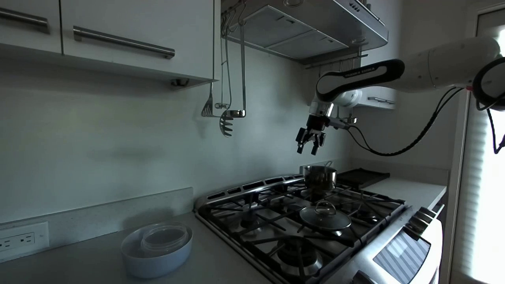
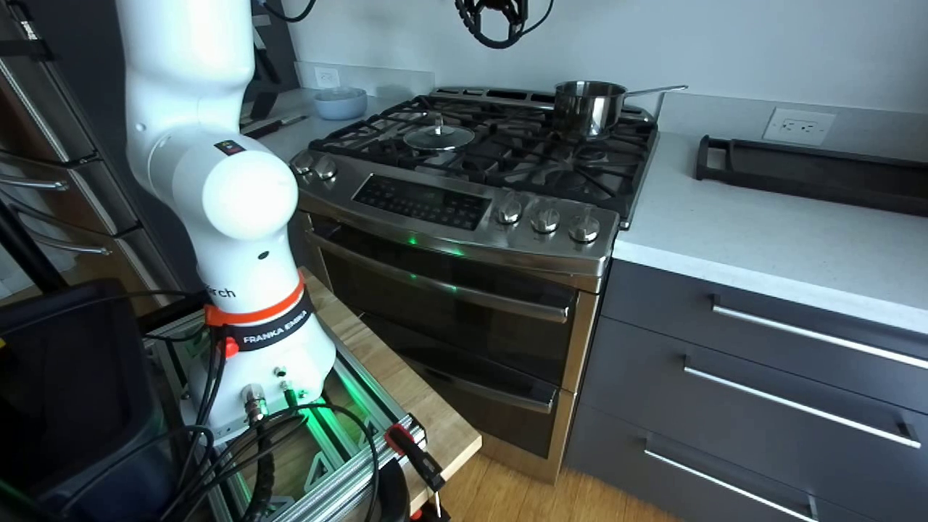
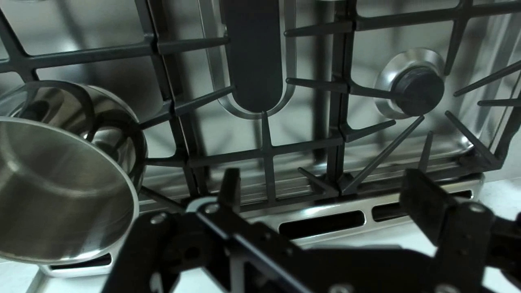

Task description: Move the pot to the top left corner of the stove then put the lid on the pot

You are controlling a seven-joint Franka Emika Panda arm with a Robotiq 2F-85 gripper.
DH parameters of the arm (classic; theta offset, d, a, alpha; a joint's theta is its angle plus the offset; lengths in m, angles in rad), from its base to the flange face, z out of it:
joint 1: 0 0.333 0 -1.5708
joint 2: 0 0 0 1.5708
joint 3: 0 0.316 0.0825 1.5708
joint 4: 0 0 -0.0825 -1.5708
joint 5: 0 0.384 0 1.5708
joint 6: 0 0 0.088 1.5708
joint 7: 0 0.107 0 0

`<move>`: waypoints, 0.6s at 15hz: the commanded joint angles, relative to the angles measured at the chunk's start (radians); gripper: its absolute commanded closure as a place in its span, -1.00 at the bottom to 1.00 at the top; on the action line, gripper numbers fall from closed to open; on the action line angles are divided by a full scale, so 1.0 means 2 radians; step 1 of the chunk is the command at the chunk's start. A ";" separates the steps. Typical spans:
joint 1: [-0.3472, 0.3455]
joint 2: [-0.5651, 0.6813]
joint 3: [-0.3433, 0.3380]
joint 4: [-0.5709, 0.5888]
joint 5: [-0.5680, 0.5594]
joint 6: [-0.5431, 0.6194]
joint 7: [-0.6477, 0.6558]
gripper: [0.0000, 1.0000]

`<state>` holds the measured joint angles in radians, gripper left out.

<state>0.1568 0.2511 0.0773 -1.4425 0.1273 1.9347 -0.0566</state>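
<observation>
The pot [image 2: 589, 112], shiny steel, stands upright on the grates at the back right of the stove [image 2: 536, 249]; its handle [image 2: 656, 90] points right. In the wrist view the pot [image 3: 67, 199] shows at the left edge, partly cut off, its inside bare. The lid [image 1: 326, 218], glass with a loop knob, lies on the grates nearer the stove's front left, apart from the pot; the lid [image 2: 438, 138] is out of the wrist view. My gripper [image 1: 307, 151] hangs well above the stove, pointing down. In the wrist view its fingers [image 3: 423, 205] stand wide apart with nothing between them.
A pale bowl [image 2: 341, 105] holding clear containers sits on the counter left of the stove. To the right lies a black tray [image 2: 819, 170]. The range hood [image 1: 296, 33] hangs overhead, with utensils [image 1: 236, 113] dangling beside it. The wall runs close behind the stove.
</observation>
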 commanded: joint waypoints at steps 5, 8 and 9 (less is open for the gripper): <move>-0.021 -0.021 0.039 -0.022 0.109 -0.019 -0.061 -1.00; -0.024 -0.051 0.052 -0.065 0.175 -0.036 -0.092 -1.00; -0.024 -0.061 0.052 -0.079 0.183 -0.046 -0.102 -1.00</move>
<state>0.1349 0.2187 0.1616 -1.4776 0.4105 1.8855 -0.1900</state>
